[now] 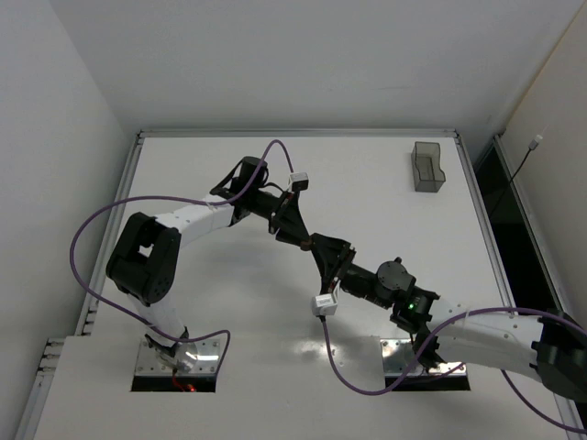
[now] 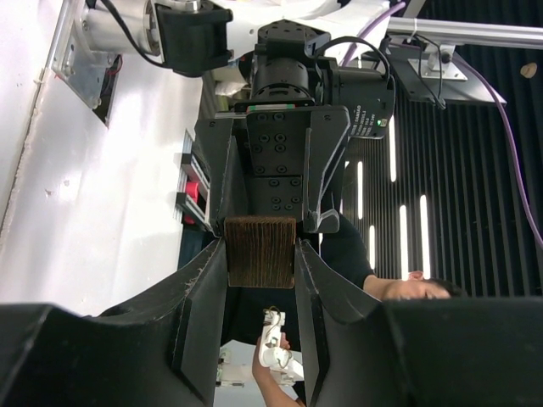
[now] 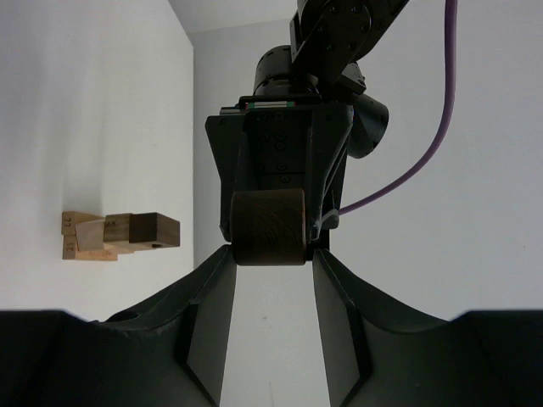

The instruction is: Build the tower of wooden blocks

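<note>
A dark brown wood block (image 2: 260,252) sits between the fingertips of my left gripper (image 2: 260,246), which is shut on it above the middle of the table. My right gripper (image 3: 269,254) faces the left one tip to tip. Its jaws stand a little wider than the same block (image 3: 269,227), at the block's near end. In the top view the two grippers meet, the left gripper (image 1: 307,240) and the right gripper (image 1: 323,249), and the block is hidden between them. The wood block tower (image 3: 119,236), tan pieces with a dark brown one at its end, stands on the table off to the side in the right wrist view.
A translucent grey plastic container (image 1: 427,167) stands at the table's far right. Purple cables (image 1: 101,215) loop off both arms. Raised rails (image 1: 298,133) edge the table. A person's hand holding a white device (image 2: 280,348) shows beyond the table in the left wrist view.
</note>
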